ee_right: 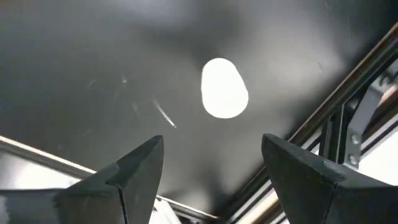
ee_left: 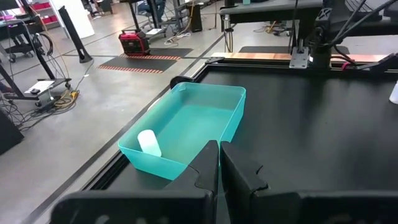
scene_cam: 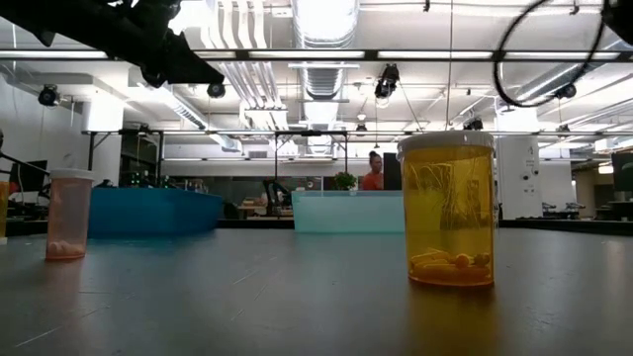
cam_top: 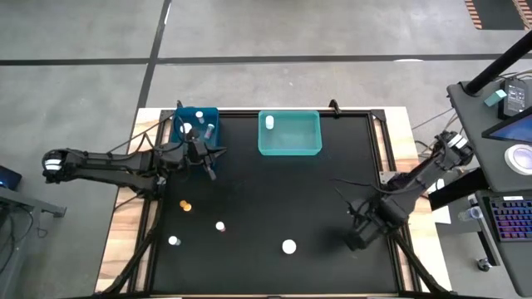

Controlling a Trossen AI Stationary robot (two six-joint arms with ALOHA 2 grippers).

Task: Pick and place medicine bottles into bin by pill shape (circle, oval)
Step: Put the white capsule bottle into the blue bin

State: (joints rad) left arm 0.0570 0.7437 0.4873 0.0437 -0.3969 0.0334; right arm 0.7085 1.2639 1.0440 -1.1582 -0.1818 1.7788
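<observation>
- Over the black tabletop [cam_top: 274,199], near its right side, the right pincer [cam_top: 359,235] is held wide open and empty; the white-capped bottle [cam_top: 288,246] stands nearby, ungrasped.
- A descent around that bottle is judged to be next.
- By the blue plastic bin [cam_top: 196,117], the left pincer [cam_top: 202,159] is closed on nothing.

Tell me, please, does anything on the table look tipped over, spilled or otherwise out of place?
Nothing stands out. The loose bottles on the black mat stand upright, caps on, like the amber bottle. The one in the teal bin is a white bottle, unspilled.
</observation>
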